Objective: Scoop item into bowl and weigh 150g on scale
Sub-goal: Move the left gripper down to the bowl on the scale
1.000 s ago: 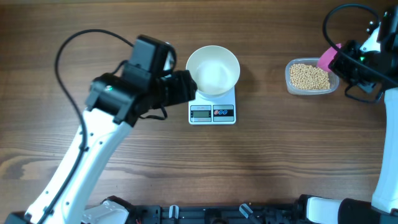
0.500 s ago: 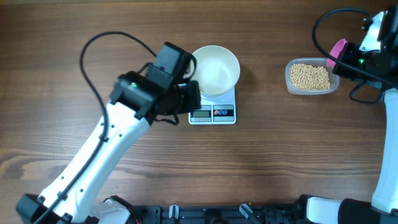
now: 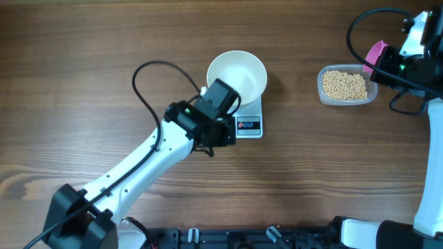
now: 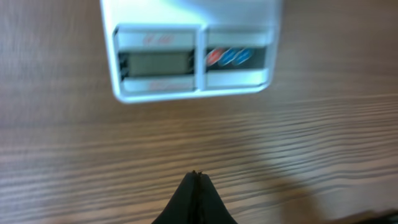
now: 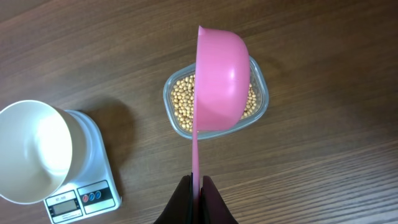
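The white bowl (image 3: 237, 77) stands empty on the white scale (image 3: 250, 119). My left gripper (image 3: 223, 135) is shut on nothing and hovers over the scale's front left corner, hiding the display from above. In the left wrist view its tips (image 4: 196, 176) sit low over the wood in front of the scale (image 4: 193, 62). My right gripper (image 5: 198, 180) is shut on the handle of a pink scoop (image 5: 221, 78), which is turned on edge above the clear tub (image 5: 261, 102) of pale beans (image 5: 180, 102). From above, the scoop (image 3: 376, 52) is just right of the beans (image 3: 345, 84).
The tub (image 3: 322, 93) sits at the far right of the wooden table, about a hand's width from the scale. A black cable (image 3: 149, 86) loops over the table left of the bowl. The robot bases line the front edge.
My left arm swung right and down to the scale's front, and its gripper went from open to shut. The right arm drew the pink scoop slightly right, then held still.
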`<state>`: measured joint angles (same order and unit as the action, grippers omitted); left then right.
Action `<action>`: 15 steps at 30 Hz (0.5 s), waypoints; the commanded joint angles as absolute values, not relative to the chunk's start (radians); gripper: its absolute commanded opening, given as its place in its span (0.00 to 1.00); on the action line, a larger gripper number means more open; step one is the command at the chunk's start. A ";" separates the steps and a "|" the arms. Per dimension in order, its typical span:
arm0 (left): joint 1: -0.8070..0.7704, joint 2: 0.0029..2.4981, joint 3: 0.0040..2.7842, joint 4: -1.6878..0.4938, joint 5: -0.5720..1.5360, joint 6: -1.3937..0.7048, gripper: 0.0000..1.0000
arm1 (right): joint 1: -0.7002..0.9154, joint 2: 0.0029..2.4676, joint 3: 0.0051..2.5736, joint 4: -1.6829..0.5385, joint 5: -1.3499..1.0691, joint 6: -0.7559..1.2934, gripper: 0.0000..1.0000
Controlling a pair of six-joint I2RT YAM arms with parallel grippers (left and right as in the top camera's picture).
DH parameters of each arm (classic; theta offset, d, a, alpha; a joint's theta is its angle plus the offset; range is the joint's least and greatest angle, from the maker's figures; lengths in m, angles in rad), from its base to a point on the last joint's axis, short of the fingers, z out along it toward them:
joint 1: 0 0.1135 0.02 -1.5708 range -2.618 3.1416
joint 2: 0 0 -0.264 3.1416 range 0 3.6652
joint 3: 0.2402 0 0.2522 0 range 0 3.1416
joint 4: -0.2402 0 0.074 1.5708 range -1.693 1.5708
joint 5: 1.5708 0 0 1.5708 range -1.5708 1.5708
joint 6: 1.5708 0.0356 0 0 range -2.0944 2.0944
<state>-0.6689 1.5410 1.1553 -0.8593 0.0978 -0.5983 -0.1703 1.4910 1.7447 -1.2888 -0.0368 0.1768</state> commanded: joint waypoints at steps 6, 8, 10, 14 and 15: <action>-0.669 1.556 1.080 -0.681 0.110 -0.625 0.04 | -0.171 1.548 1.758 -1.283 -0.050 0.157 0.04; -0.698 1.565 1.047 -0.601 0.093 -0.625 0.04 | -0.170 1.555 1.758 -1.283 -0.050 0.158 0.04; -0.723 1.582 1.022 -0.548 0.075 -0.625 0.04 | -0.171 1.556 1.758 -1.278 -0.054 0.159 0.04; -0.752 1.624 0.991 -0.482 0.061 -0.625 0.04 | -0.171 1.556 1.758 -1.269 -0.054 0.160 0.04; -0.756 1.636 0.984 -0.464 0.057 -0.625 0.04 | -0.171 1.556 1.758 -1.267 -0.054 0.159 0.04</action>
<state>-0.7406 1.5906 1.0191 -0.5034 0.0902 -0.6151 -0.1703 1.5478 1.7447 -1.2762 -0.0372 0.1768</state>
